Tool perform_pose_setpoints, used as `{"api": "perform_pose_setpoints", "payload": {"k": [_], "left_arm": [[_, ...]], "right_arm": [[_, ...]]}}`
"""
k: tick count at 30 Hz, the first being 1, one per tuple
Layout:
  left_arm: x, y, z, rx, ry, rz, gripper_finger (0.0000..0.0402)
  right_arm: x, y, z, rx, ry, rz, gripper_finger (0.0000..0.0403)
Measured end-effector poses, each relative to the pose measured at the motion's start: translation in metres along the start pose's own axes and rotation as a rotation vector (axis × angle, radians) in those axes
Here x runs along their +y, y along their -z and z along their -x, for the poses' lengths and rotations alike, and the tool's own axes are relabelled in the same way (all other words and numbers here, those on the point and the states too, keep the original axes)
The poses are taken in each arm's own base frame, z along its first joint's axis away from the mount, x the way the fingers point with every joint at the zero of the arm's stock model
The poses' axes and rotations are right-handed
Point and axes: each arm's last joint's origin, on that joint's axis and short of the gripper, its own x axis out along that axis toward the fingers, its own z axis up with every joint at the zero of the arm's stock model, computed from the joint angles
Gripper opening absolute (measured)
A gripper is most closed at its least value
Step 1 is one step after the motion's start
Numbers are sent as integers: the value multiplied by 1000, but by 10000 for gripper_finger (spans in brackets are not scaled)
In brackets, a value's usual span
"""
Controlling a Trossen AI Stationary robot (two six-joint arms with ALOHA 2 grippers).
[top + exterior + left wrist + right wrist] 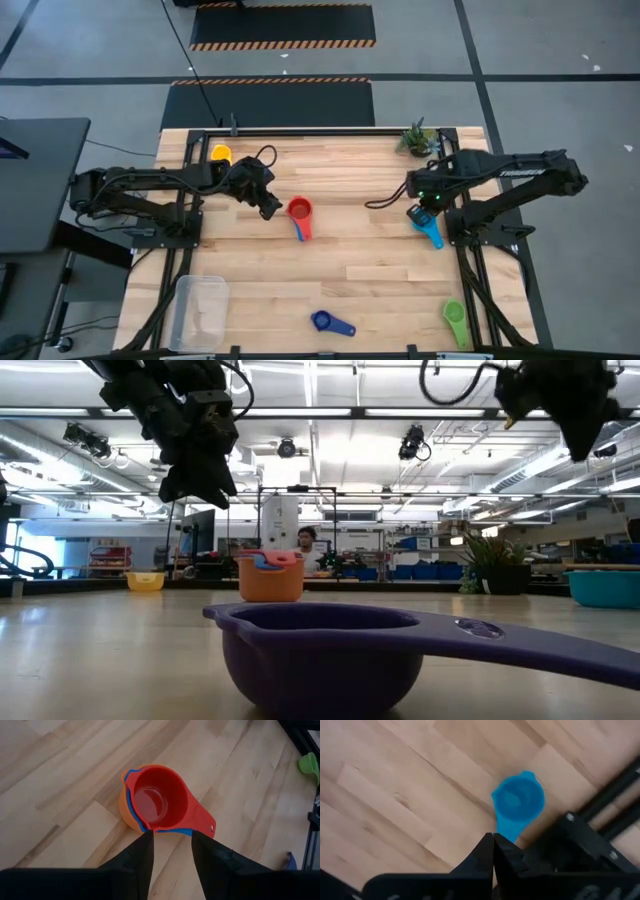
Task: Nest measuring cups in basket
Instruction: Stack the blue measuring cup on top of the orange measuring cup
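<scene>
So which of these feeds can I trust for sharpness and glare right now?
High view: evenly lit and clear, basket faint against the table. Low view: the dark blue cup looms large up close, and bright ceiling lights leave both arms as dark shapes. Left wrist view: crisp on the red cup, with a soft sheen inside. Right wrist view: blurred around the light blue cup.

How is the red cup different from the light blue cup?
The red cup sits nested inside an orange cup near the table's middle; the light blue cup lies alone by the right edge. The left gripper hangs open above the red cup, while the right gripper above the light blue cup looks shut. Both cups are round, upright, with flat handles.
</scene>
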Motion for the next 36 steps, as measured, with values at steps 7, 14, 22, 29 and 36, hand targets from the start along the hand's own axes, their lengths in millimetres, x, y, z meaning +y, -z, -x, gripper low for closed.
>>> {"api": "perform_pose_setpoints", "payload": {"k": [7, 14, 22, 29, 36], "left_arm": [[0, 0, 0, 0, 0, 0, 139], [0, 0, 0, 1, 1, -35, 139], [0, 0, 0, 1, 1, -34, 139], [0, 0, 0, 2, 2, -34, 139], [-1, 1, 0, 23, 35, -35, 139]], "right_arm": [[3, -2, -50, 62, -2, 27, 71], [-1, 1, -91, 153, 82, 9, 139], [-1, -1, -120, 144, 123, 50, 160], [-5, 0, -144, 138, 126, 62, 159], [-6, -3, -164, 143, 118, 68, 120]]}}
